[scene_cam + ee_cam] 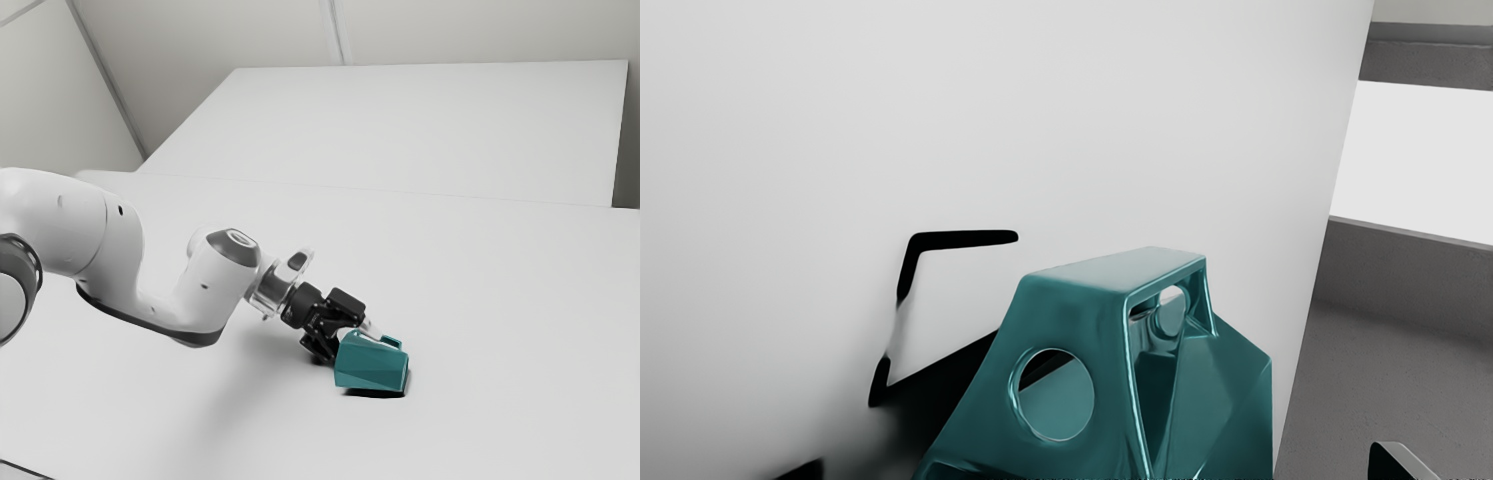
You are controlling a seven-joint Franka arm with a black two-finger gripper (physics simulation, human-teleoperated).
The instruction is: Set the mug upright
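Note:
The teal faceted mug (371,366) appears to lie on its side on the white table, a dark shadow along its lower edge in the exterior view. My black gripper (354,342) is at the mug's upper left there, one pale fingertip reaching over its top edge. In the wrist view the angular handle of the mug (1066,307), pierced by a round hole, rises toward the camera. The gripper (1100,465) stands open around the mug, with a gap between the mug and the fingertip (1406,463) seen near the corner. The mug's mouth is hard to make out.
The white table (500,300) spreads around the mug. Behind it in the exterior view stands a large white panel (420,125). The wrist view shows the table's edge, with grey surfaces (1393,320) beyond it. A dark shadow lies on the table beside the mug.

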